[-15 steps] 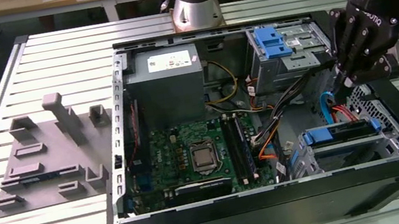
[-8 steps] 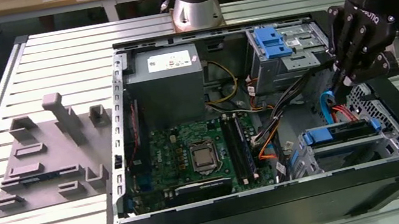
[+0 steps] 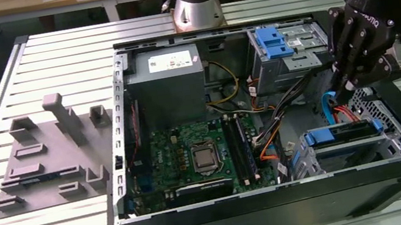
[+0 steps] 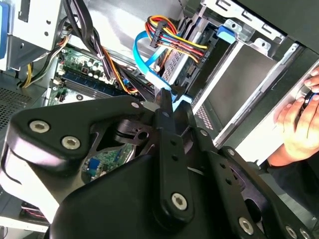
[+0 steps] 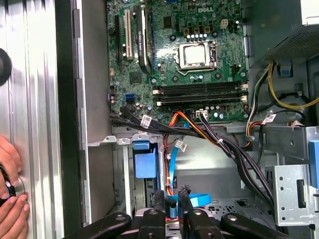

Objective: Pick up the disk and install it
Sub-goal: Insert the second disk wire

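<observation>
The disk [image 3: 342,132] sits in the lower drive cage at the case's front corner, on the exterior view's right, its blue bracket facing the inside of the case. The same blue bracket end [image 5: 145,163] shows in the first wrist view, and a blue tab of the disk [image 4: 225,34] in the second wrist view. My black gripper [image 3: 341,84] hangs just above and behind that cage, apart from the disk. Its fingers [image 5: 158,198] stand close together with nothing held, over a blue flat cable [image 5: 192,200]. The gripper [image 4: 164,97] is slightly open.
The open computer case [image 3: 123,163] lies on a slatted metal table. Inside are a grey power supply box [image 3: 171,86], the motherboard [image 3: 200,156], a blue latch [image 3: 279,43] on the upper bay and cable bundles [image 5: 219,144]. A grey fixture [image 3: 52,157] lies outside. A person's hand [image 4: 299,124] rests beside the case.
</observation>
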